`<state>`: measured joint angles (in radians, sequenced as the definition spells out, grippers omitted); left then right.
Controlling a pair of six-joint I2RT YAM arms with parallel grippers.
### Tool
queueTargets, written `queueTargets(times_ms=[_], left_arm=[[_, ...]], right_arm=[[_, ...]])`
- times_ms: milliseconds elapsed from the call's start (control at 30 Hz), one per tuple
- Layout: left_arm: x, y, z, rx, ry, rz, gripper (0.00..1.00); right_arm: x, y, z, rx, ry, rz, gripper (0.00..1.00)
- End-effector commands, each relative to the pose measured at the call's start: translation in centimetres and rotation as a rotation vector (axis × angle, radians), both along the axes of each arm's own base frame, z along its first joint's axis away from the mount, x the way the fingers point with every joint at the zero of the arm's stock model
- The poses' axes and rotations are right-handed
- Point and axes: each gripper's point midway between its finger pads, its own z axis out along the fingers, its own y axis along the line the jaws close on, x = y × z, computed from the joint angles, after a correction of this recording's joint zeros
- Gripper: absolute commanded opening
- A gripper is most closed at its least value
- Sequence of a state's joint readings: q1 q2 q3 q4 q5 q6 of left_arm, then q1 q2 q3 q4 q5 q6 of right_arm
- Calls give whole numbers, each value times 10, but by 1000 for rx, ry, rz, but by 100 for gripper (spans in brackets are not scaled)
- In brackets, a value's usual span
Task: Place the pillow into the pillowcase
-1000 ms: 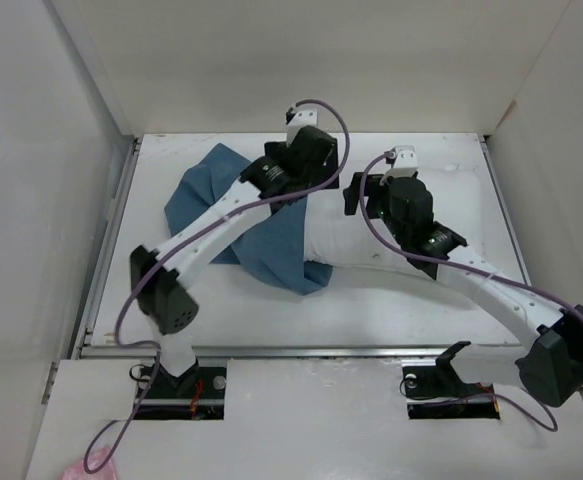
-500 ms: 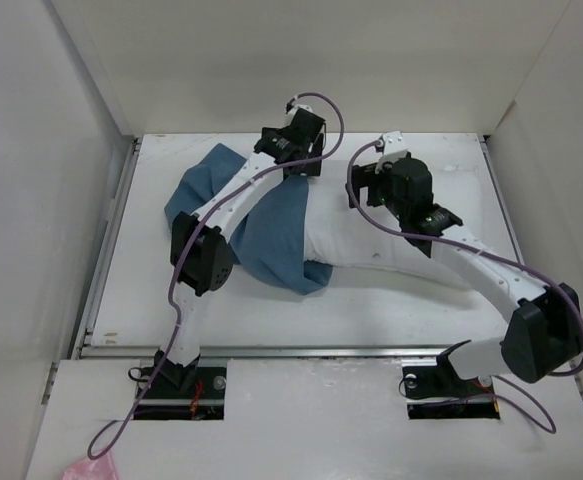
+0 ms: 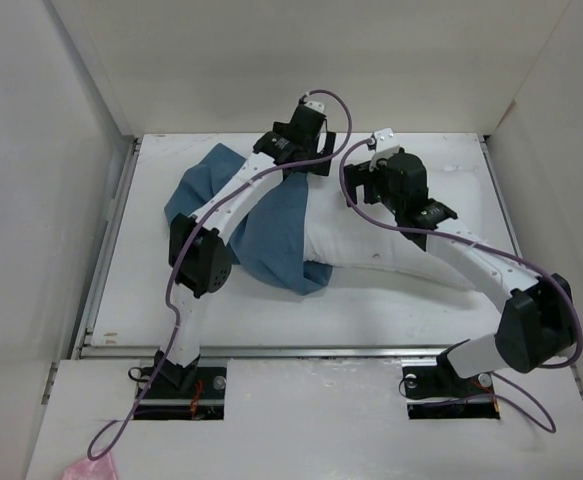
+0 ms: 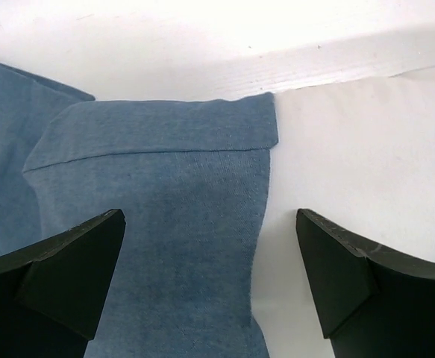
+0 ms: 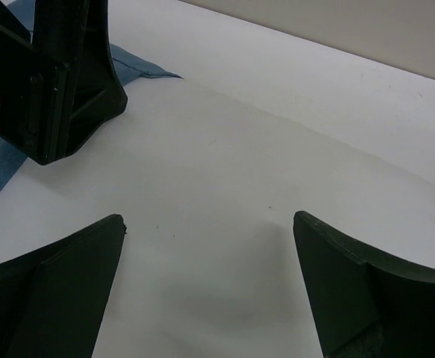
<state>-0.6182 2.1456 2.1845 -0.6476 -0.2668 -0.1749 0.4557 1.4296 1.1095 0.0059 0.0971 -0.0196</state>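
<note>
Left end effector (image 4: 208, 221) hovers with its jaws wide apart and gripping nothing. It straddles the line where the limp medium-blue cloth pillowcase (image 4: 157, 179) meets the plump white fabric pillow (image 4: 351, 149), with blue hem on the left of the wrist frame and white on the right. Right end effector (image 5: 208, 220), jaws just as spread and empty, hangs over the pillow's bare white surface. From above, the pillowcase lies crumpled centre-left on the white tabletop (image 3: 371, 300), its right part draped over the pillow's left end. The pillow stretches off to centre-right.
</note>
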Motion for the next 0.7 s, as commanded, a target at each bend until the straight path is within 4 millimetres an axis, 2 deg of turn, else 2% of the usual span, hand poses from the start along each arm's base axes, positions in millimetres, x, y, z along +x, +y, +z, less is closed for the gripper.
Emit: queueTargets(times_ms=[0, 33, 100, 133, 200, 267, 367, 400, 433, 500, 533, 567, 600, 667], left_arm=[[-12, -5, 19, -24, -20, -67, 100], [-10, -3, 15, -12, -16, -57, 100], [-12, 4, -12, 41, 37, -30, 98], [-11, 8, -11, 56, 27, -11, 95], [-8, 14, -31, 95, 53, 34, 88], [-4, 24, -30, 125, 40, 98, 73], [-1, 24, -27, 128, 33, 105, 58], [2, 22, -25, 118, 21, 105, 49], [4, 20, -23, 111, 11, 106, 44], [8, 11, -13, 66, -12, 87, 30], [9, 9, -12, 61, -18, 72, 15], [14, 6, -4, 42, -43, 73, 6], [16, 4, -2, 33, -54, 74, 0], [18, 0, 4, 13, -70, 67, 0]], right_arm=[[0, -8, 40, 41, -108, -20, 100], [-2, -11, 40, 39, -111, -29, 100], [1, -15, 42, 43, -119, -40, 100], [-1, -16, 46, 47, -128, -40, 100], [1, -15, 42, 40, -120, -22, 100], [0, -9, 35, -9, -115, 35, 100], [-1, 9, 10, -64, -68, 164, 100], [-2, 17, 2, -57, -48, 207, 100], [-1, 22, -2, -68, -34, 237, 100], [4, 29, -31, -82, 43, 266, 100], [9, 33, -34, -80, 50, 276, 100], [14, 36, -58, -97, 107, 278, 92], [17, 36, -68, -76, 147, 249, 68], [21, 37, -80, -79, 176, 236, 43]])
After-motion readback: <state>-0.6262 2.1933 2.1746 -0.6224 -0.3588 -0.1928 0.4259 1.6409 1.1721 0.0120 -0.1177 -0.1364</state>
